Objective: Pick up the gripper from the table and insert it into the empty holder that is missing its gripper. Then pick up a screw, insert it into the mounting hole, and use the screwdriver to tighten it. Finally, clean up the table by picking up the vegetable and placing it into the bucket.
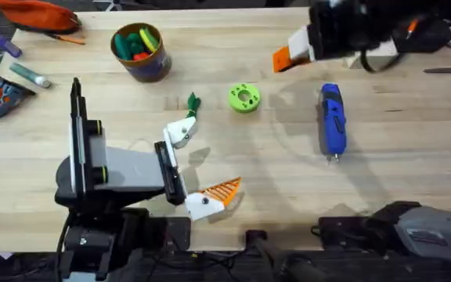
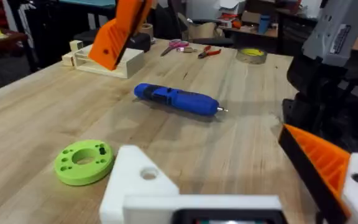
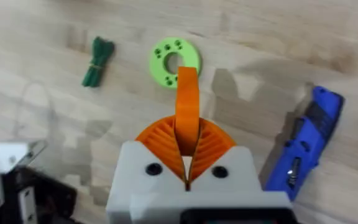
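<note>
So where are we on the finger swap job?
Done: the gripper is off the table, pinched in the right pincer. In hand: getting it into the bare holder on the left arm. Left: the screw, with the screwdriver lying untouched; the vegetable isn't in the bucket yet.

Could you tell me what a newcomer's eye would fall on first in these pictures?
Probably the blue screwdriver lying on the table right of centre, and the lime-green disc beside the vegetable. Then the right gripper, raised above the table, pinching the orange gripper.
</note>
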Tool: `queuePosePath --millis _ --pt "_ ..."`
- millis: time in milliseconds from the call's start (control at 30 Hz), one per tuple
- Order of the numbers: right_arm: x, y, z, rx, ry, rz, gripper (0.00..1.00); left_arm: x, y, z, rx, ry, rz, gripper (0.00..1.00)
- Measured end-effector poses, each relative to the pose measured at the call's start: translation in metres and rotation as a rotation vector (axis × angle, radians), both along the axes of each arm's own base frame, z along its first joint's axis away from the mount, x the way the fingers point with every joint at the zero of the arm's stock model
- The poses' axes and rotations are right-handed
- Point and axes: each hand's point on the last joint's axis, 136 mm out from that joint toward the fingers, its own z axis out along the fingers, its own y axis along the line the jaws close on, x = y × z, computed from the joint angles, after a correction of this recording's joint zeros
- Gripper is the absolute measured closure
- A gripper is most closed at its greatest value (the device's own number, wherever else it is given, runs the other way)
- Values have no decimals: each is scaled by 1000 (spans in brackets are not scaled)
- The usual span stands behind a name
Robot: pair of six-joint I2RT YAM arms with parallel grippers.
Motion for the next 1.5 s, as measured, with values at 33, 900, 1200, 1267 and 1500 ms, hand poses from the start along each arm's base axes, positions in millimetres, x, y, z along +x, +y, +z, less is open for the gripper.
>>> queuePosePath --millis 33,900,1200,1267,1500 --pt "-5 1 1 23 -6 10 985 0 0 0 0 0 0 15" --pt "-77 74 -2 926 135 315 987 0 0 0 0 1 0 15" --pt "-104 72 -17 1015 206 356 988 0 0 0 0 1 0 15" --pt "-106 70 -18 1036 181 365 988 0 0 0 0 1 0 15" --pt "-121 65 -20 1107 164 379 988 0 0 0 0 1 0 15"
